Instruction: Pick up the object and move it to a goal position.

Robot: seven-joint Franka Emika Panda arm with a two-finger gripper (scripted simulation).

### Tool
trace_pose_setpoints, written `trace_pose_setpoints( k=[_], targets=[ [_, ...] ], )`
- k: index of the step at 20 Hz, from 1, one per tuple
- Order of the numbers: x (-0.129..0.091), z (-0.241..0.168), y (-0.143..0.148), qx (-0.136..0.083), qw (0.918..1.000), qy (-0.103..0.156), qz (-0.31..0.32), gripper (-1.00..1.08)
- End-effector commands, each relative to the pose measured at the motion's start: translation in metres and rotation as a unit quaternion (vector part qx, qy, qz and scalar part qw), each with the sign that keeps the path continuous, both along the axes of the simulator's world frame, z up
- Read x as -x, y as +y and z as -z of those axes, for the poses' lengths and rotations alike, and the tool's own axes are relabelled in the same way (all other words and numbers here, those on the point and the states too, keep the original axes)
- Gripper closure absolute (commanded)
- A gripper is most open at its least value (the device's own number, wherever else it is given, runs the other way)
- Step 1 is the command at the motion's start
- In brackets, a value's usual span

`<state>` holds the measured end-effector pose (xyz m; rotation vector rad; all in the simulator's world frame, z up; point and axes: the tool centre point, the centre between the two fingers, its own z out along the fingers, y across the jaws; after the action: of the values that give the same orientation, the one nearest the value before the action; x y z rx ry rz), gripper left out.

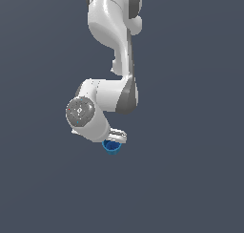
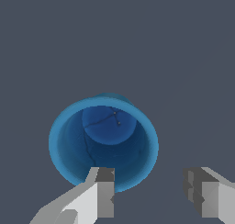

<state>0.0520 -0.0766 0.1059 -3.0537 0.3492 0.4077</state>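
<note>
So the cup (image 2: 103, 145) sits off-centre under the gripper (image 2: 149, 193): fingers (image 2: 103, 195) apart, one over its rim, the other outside.

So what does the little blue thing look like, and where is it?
Find the big white robot arm on the plain grey floor and follow it down to its pincer. Right at the pincer sits a small cup, round and hollow. It is the only bright blue thing there.
</note>
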Motion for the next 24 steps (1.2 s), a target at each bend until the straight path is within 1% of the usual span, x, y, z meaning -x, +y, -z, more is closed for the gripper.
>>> trace_pose_setpoints(
  k=[1,10,17,21,22,24],
  targets=[
    [-0.002,0.002,-0.005,-0.001,1.0000,0.005,0.006,-0.20],
    [-0.002,0.006,-0.009,-0.001,0.9999,0.009,0.011,-0.20],
    [0.004,0.028,-0.008,-0.001,0.9999,0.009,0.012,-0.20],
    [0.006,0.033,-0.007,-0.001,0.9999,0.009,0.012,-0.20],
    [0.006,0.033,-0.007,-0.001,0.9999,0.009,0.012,1.08],
    [0.006,0.033,-0.007,-0.001,0.9999,0.009,0.012,1.08]
  ],
)
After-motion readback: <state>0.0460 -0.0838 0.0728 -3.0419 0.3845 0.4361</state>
